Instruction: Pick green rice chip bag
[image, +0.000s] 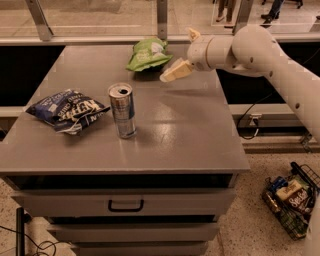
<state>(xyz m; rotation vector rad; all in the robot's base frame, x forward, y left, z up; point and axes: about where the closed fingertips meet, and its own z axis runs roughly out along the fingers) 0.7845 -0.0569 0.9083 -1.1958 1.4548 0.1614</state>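
Note:
The green rice chip bag (147, 54) is a crinkled light-green bag with white patches. It lies at the far edge of the grey table (190, 125), near the middle. My gripper (177, 54) comes in from the right on a white arm (260, 50), just right of the bag and slightly above the tabletop. One cream finger (174, 71) points down-left toward the bag's right edge and the other tip (192, 34) sticks up, so the gripper is open and empty. I cannot tell if the lower finger touches the bag.
A silver can (122, 110) stands upright left of the table's middle. A dark blue chip bag (67, 111) lies at the left. Drawers with a handle (126, 205) are below. A wire basket of goods (290, 200) sits on the floor at the right. A railing runs behind the table.

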